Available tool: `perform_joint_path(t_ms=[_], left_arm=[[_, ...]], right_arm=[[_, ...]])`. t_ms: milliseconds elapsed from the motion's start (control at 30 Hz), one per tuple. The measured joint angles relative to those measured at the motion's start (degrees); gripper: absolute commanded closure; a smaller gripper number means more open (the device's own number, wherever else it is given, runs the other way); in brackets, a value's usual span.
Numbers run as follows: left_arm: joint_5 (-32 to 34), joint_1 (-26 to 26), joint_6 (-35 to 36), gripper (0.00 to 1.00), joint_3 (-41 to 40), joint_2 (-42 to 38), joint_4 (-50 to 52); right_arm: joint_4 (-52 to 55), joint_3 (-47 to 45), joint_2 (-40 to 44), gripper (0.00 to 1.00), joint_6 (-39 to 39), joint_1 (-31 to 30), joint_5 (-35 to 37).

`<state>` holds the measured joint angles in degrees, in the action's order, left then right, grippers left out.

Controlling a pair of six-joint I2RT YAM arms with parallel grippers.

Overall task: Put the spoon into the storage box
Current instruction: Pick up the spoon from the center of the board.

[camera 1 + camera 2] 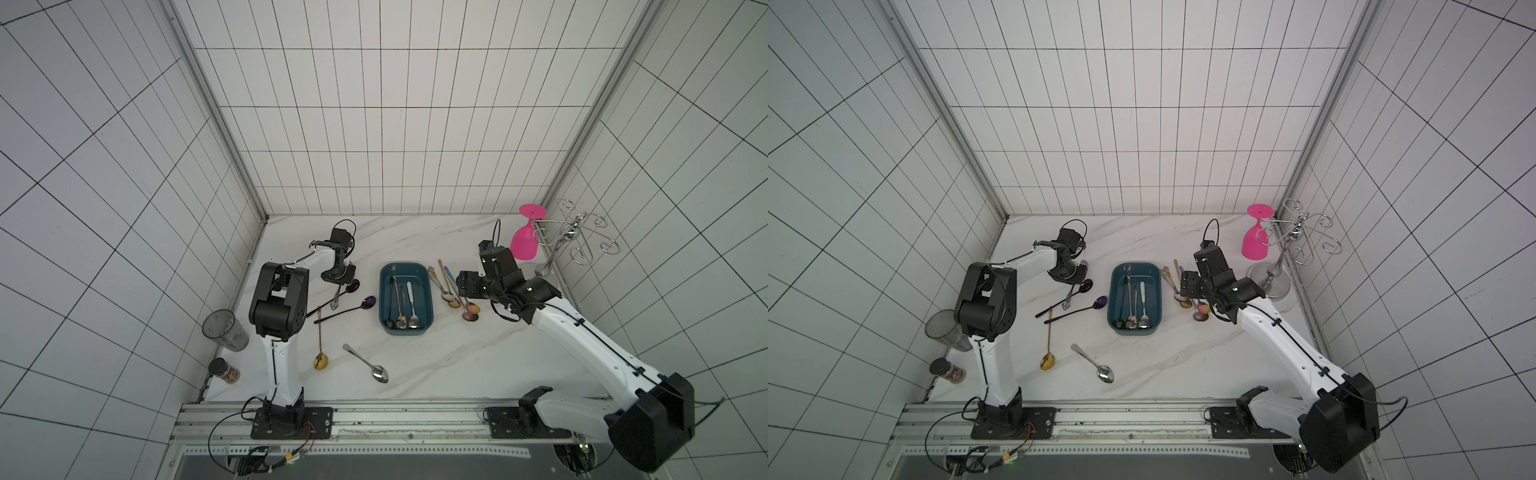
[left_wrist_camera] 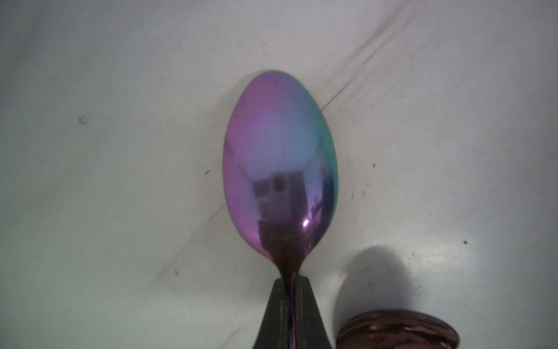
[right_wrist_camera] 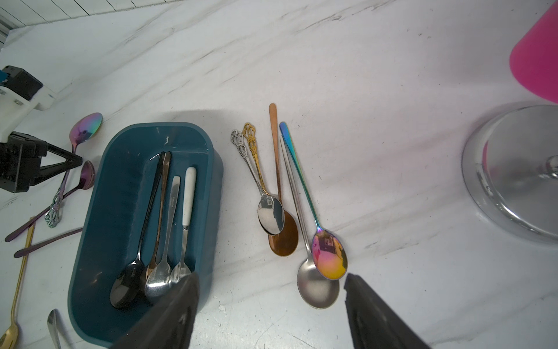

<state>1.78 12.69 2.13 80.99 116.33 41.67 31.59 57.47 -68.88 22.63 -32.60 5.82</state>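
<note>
My left gripper point(image 2: 291, 281) is shut on the thin neck of an iridescent purple-blue spoon point(image 2: 280, 169). The spoon's bowl is low over the white marble table, and its ornate silver handle point(image 1: 335, 305) trails behind the fingers. This gripper point(image 1: 340, 276) is left of the dark teal storage box point(image 1: 384, 291), which holds several spoons. A second purple spoon bowl point(image 2: 398, 329) lies right beside the held one. My right gripper point(image 3: 271, 278) is open and empty. It hovers just right of the box point(image 3: 120, 196), over a cluster of loose spoons point(image 3: 329, 256).
A gold spoon point(image 1: 321, 361) and a silver spoon point(image 1: 374, 370) lie in front of the box. Two dark long-handled spoons point(image 1: 368, 301) lie at its left. A pink goblet point(image 1: 525, 243) and wire rack point(image 1: 582, 237) stand back right. A clear tumbler point(image 1: 224, 330) and jar point(image 1: 224, 370) stand at the left edge.
</note>
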Motion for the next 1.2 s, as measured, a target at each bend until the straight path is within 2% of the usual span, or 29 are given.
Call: perform_joint_path(t_ms=[267,500,767,1100,1200], left_arm=[[1.0,0.6,2.3,1.0,0.4,-1.0,1.7],[2.3,4.6,11.7,1.0,0.5,-11.7,0.9],[-0.5,7.8,32.2,1.0,4.0,-18.9,0.7],[-2.1,13.2,62.2,1.0,-0.7,-21.1,-0.7],[-3.4,14.3,73.2,1.0,-1.1,-21.1,0.9]], right_arm=[[0.0,-0.2,0.2,0.21,0.0,0.0,0.0],[0.0,-0.8,1.3,0.21,-0.6,0.0,0.2],[1.1,-1.1,3.4,0.21,-1.9,1.2,1.0],[2.5,-1.4,6.0,0.2,-3.4,2.8,1.3],[2.8,-1.6,6.3,0.2,-3.8,3.1,1.4]])
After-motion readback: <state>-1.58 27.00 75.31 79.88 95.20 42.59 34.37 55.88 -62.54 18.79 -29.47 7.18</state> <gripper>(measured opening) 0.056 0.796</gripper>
